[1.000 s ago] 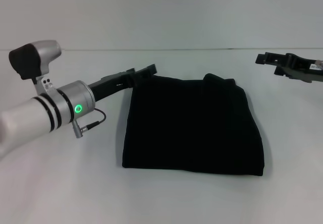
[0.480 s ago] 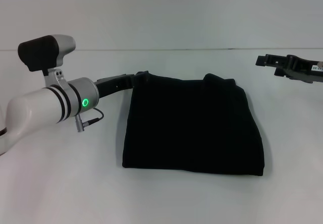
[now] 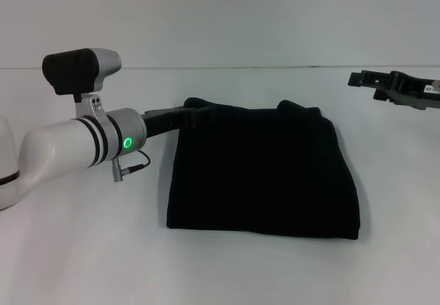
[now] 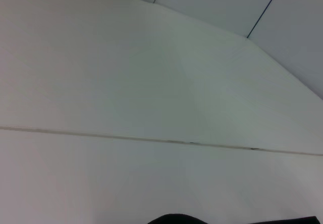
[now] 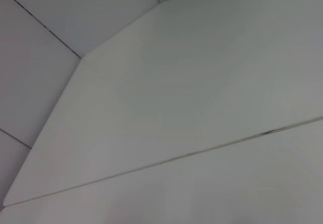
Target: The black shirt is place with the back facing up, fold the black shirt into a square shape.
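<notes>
The black shirt is lying flat on the white table, folded into a rough rectangle near the middle of the surface in the head view. Its near edge is running fairly straight, while the far edge is showing a small raised bump of fabric towards the right. No lettering is showing on the upper face.

The left pincer is reaching in from the robot's left and is sitting at the shirt's far left corner, black against black cloth. I cannot tell how far it is open, nor whether it is holding the fabric; its tip is merging with the corner. On the white forearm behind it a green indicator light is glowing, and a thin black cable is looping beneath the wrist.

The right pincer is hanging above the table at the far right, well apart from the shirt and touching nothing. It is open.

The left wrist view is showing white table, a thin seam and a sliver of dark material at one edge. The right wrist view is showing only white surface with a seam line.
</notes>
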